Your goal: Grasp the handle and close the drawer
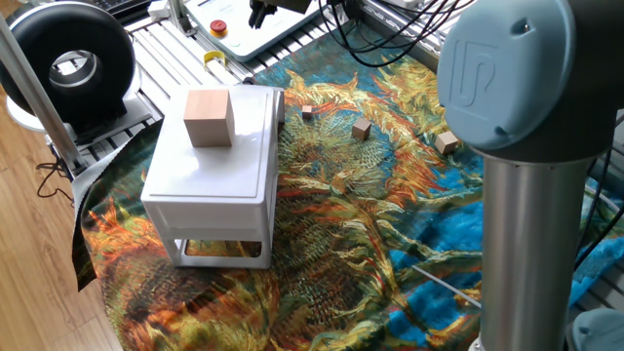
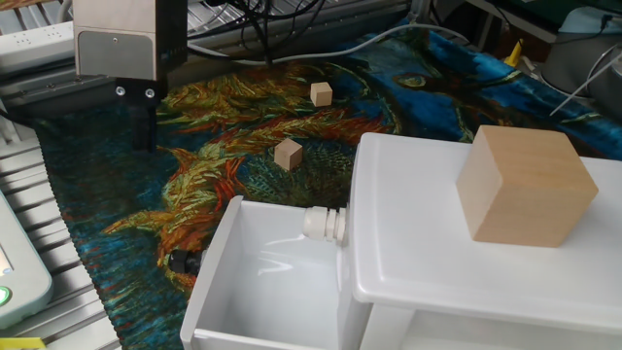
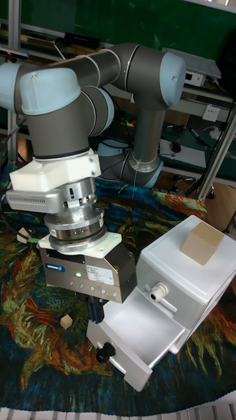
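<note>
The white drawer (image 2: 255,277) (image 3: 134,331) is pulled out of the boxy white cabinet (image 2: 457,248) (image 1: 210,171) and has nothing in it. The handle (image 2: 181,261) (image 3: 104,352) is a small dark-tipped knob projecting from the drawer's front face. My gripper (image 2: 144,124) (image 3: 96,311) hangs over the cloth, beyond the drawer's front and apart from the handle. Its dark fingers point down. They show in front of the drawer edge in the tall view, but their gap is unclear. In the one fixed view the gripper is at the top edge.
A tan wooden cube (image 2: 525,185) (image 1: 208,117) sits on the cabinet top. Small wooden blocks (image 2: 288,153) (image 2: 321,93) lie on the patterned cloth (image 1: 370,224). The big arm column (image 1: 526,195) fills the right of one view. A white cable fitting (image 2: 326,224) sticks out above the drawer.
</note>
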Robot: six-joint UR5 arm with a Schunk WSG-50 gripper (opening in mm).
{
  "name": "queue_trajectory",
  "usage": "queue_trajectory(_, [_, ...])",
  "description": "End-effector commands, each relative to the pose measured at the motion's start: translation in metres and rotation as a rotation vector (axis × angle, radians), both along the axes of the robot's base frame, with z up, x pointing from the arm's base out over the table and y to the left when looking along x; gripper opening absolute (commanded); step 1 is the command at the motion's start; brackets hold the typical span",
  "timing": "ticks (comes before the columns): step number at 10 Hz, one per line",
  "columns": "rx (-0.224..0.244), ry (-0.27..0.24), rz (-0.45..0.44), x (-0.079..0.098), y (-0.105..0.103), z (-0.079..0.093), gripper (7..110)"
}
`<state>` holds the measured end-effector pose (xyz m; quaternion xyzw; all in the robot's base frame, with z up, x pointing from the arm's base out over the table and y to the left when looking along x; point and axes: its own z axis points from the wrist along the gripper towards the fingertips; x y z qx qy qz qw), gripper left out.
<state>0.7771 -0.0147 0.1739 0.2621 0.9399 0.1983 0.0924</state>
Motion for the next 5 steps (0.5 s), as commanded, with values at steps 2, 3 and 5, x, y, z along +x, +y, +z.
queue_trajectory(2, [0.002,0.003,0.005,-0.001,-0.001,0.001,7])
queue_trajectory(3, [-0.015,-0.002,0.020,-0.001,-0.003,0.000,7])
queue_trajectory(5, [-0.082,-0.002,0.042,-0.003,-0.017,-0.004,7])
